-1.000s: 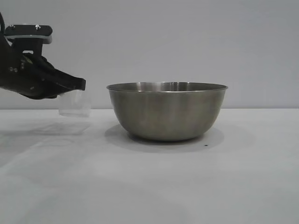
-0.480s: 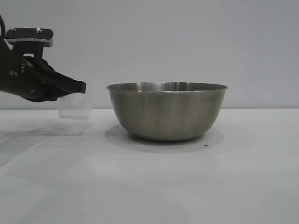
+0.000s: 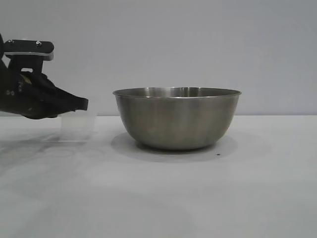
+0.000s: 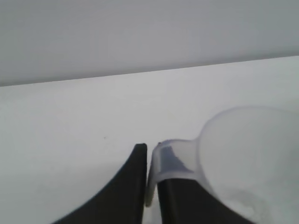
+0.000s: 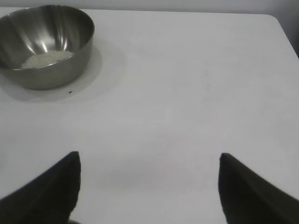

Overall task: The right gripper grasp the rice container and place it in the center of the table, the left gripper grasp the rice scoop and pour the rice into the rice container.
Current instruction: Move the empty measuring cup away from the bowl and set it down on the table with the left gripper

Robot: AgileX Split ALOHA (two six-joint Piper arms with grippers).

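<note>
The rice container (image 3: pixel 177 119), a wide steel bowl, stands mid-table. The right wrist view shows this rice container (image 5: pixel 44 42) with a pale layer of rice (image 5: pixel 46 58) on its bottom. The rice scoop (image 3: pixel 77 126), a clear plastic cup, is upright to the bowl's left, its base down at the tabletop. My left gripper (image 3: pixel 85 103) reaches over it from the left. In the left wrist view the left gripper (image 4: pixel 152 149) is shut on the loop handle of the scoop (image 4: pixel 247 154). My right gripper (image 5: pixel 149 158) hovers open over bare table, well away from the bowl.
The white table (image 3: pixel 198 188) stretches in front of and to the right of the bowl. A tiny dark speck (image 3: pixel 218 155) lies by the bowl's base. The table's rounded far corner (image 5: pixel 275 21) shows in the right wrist view.
The left gripper has sunk a little and drawn slightly left, bringing the scoop down from above the table to the tabletop. The bowl and the right gripper have not moved.
</note>
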